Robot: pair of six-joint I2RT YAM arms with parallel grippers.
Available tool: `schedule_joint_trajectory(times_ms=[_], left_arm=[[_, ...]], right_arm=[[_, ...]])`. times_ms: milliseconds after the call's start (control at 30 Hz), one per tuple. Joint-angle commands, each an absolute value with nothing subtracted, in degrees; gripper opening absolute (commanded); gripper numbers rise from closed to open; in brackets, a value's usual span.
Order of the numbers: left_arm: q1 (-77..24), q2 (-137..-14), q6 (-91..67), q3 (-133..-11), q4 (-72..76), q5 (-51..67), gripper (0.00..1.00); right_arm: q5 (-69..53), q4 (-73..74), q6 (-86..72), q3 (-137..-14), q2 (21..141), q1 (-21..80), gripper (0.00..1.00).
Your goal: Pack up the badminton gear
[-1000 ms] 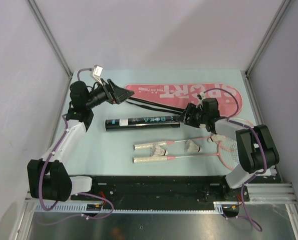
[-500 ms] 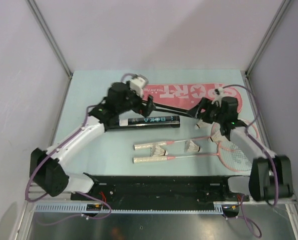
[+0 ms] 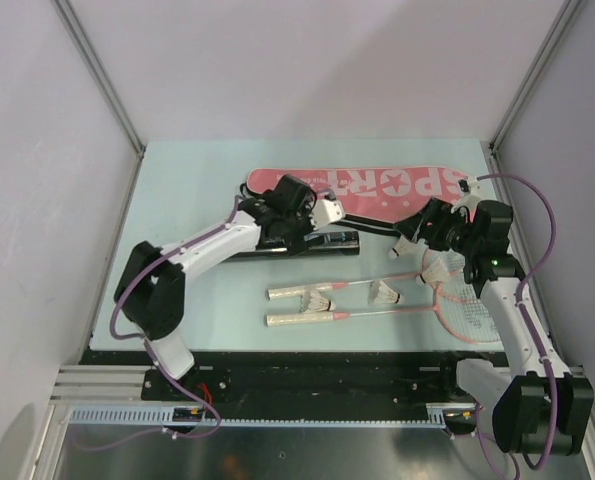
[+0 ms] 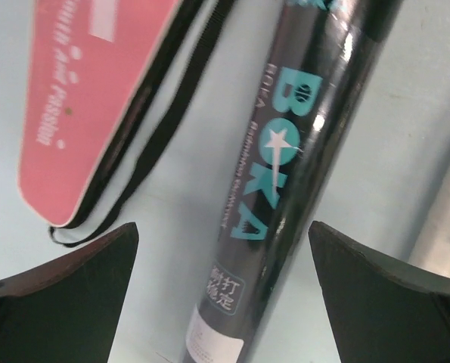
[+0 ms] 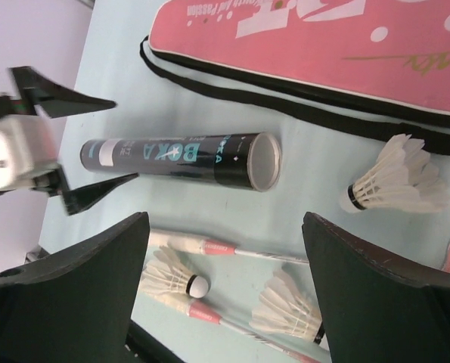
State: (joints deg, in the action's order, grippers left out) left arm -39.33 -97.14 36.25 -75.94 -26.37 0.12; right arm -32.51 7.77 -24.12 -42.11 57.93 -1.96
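Observation:
The black lettered tube (image 3: pixel 332 243) lies on its side in mid-table, its open end to the right (image 5: pixel 266 161). My left gripper (image 3: pixel 312 222) is open and hovers straddling the tube (image 4: pixel 285 174), not touching it. The pink SPORT bag (image 3: pixel 377 185) lies behind it, its black strap (image 4: pixel 145 144) trailing beside the tube. Two pink rackets (image 3: pixel 377 313) lie in front, handles to the left. One shuttlecock (image 3: pixel 319 302) rests on the handles, another (image 3: pixel 385 294) on the shafts, and a third (image 5: pixel 395 181) near the bag. My right gripper (image 3: pixel 412 232) is open and empty above the shuttlecocks (image 5: pixel 172 280).
The racket heads (image 3: pixel 467 300) lie against the right side, under my right arm. Grey walls enclose the table on three sides. A black rail (image 3: pixel 307 370) runs along the near edge.
My left arm has come down towards the tube and now hovers over it. My right gripper has shifted a little to the right. The gear has not moved.

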Motion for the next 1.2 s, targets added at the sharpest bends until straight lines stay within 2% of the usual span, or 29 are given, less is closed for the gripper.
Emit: schedule_joint_trajectory(times_ms=[0, 500, 667, 1033, 1167], left_arm=[[-39.6, -100.8, 41.7, -78.7, -33.2, 5.4, 1.00], [-39.0, -110.3, 42.5, -82.7, -33.3, 2.8, 0.98], [-38.8, -112.1, 42.5, -83.9, -32.8, 2.8, 0.90], [-38.8, -110.7, 42.5, -80.3, -26.1, 3.9, 0.88], [-38.8, -110.7, 43.4, -78.6, -24.0, 3.1, 0.83]], right_arm=[[-35.8, 9.1, -22.8, -42.7, 55.1, -2.1, 0.88], [-36.1, 6.9, -22.6, -41.7, 57.2, -2.1, 0.88], [-36.1, 6.9, -22.1, -41.6, 57.8, -2.1, 0.88], [-36.5, 6.7, -22.4, -41.3, 57.7, -2.2, 0.88], [-36.6, 6.8, -22.8, -41.2, 57.0, -2.0, 0.88]])
